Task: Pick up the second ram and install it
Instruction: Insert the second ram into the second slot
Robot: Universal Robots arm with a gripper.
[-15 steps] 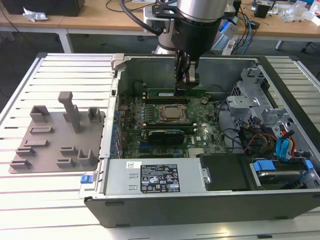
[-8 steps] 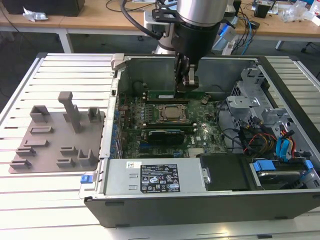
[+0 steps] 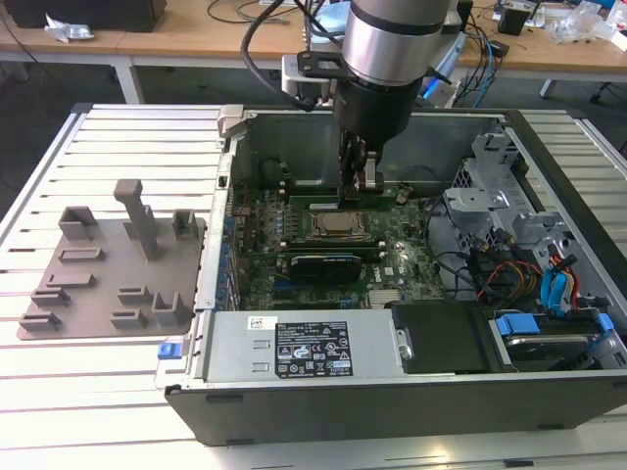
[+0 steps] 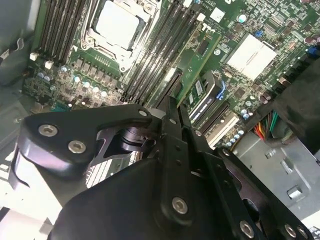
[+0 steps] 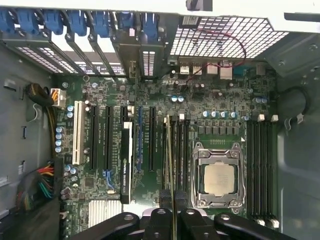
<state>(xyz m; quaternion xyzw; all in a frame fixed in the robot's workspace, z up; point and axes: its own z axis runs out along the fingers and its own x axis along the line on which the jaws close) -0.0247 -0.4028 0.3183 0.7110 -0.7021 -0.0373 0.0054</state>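
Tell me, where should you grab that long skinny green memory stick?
Grip the second ram by its upper long edge, near the middle, pinching both flat faces and coming straight down from above. It is thin and stands on edge, and its lower edge needs to stay free to meet the black memory slots. The gripper appears to hold it this way.

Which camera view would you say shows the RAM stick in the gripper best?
The second wrist view: the second ram shows its green face above the gripper. The first wrist view shows it edge-on; in the exterior view the gripper hides its middle.
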